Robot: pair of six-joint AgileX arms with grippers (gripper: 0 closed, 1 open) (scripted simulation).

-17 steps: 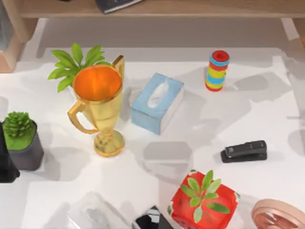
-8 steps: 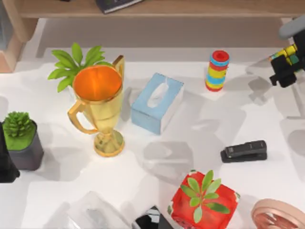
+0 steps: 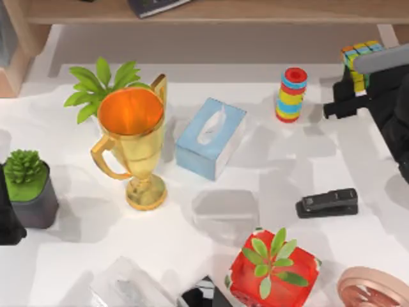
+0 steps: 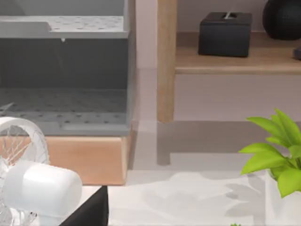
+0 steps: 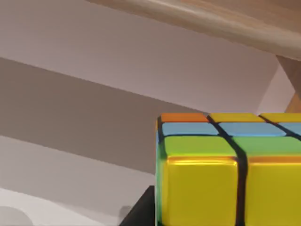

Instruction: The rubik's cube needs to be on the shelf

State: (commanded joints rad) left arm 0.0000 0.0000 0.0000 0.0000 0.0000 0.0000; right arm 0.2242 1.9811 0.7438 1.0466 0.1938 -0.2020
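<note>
Coloured tiles of the rubik's cube (image 3: pixel 360 59), top view: held in my right gripper (image 3: pixel 358 80) near the far right corner of the worktop (image 3: pixel 268 173), lifted clear of it. Half a second ago cube and gripper sat further toward the right edge and lower in the picture; a second ago neither was in the picture at all. Now the cube has travelled inward and toward the shelf (image 3: pixel 255 11), whose board runs along the far edge. Judgement: carry phase, well advanced; the cube is not yet on the board and must go higher and farther back before release.

Unmoved items, top view: striped ring stack (image 3: pixel 291 94) just beside the gripper on its left; tissue box (image 3: pixel 211 137); gold trophy (image 3: pixel 131 144); stapler (image 3: pixel 327 203); red box with leaves (image 3: pixel 271 268).

Left wrist view: my left arm is parked at the left edge, beside the small succulent. Wooden upright of the shelf (image 4: pixel 166 61), a black box (image 4: pixel 225 34) on the board, a white fan (image 4: pixel 28 179), green leaves (image 4: pixel 277 150). I cannot tell how the left fingers stand.

Right wrist view: cube (image 5: pixel 230 169) close up, yellow, green and blue tiles showing, the right fingers closed on it. The shelf's wooden edge (image 5: pixel 211 19) lies above and beyond it, so the cube is below board height.
</note>
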